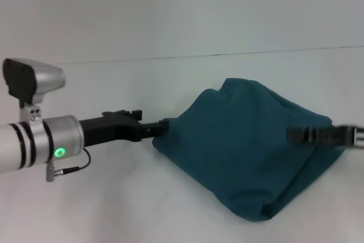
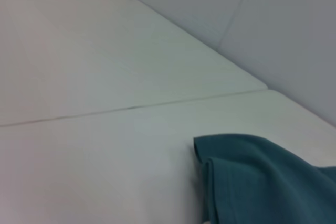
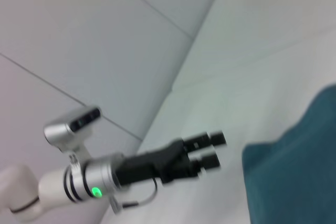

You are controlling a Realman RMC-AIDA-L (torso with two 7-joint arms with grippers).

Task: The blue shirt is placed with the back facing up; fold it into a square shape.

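Note:
The blue shirt [image 1: 244, 146] is a plain dark teal mound bunched on the white table, right of centre; no lettering shows. My left gripper [image 1: 164, 126] reaches in from the left and ends at the shirt's left edge. In the right wrist view the left gripper [image 3: 216, 149] has its two fingers apart, a small gap short of the cloth [image 3: 299, 171]. My right gripper [image 1: 291, 135] comes in from the right and lies across the shirt's right side. The left wrist view shows a folded edge of the shirt [image 2: 252, 177] on the table.
The white table [image 1: 114, 209] runs to a pale back wall [image 1: 182, 4]. A seam line crosses the tabletop [image 2: 126, 108]. The left arm's silver wrist with a green light [image 1: 60, 152] fills the lower left.

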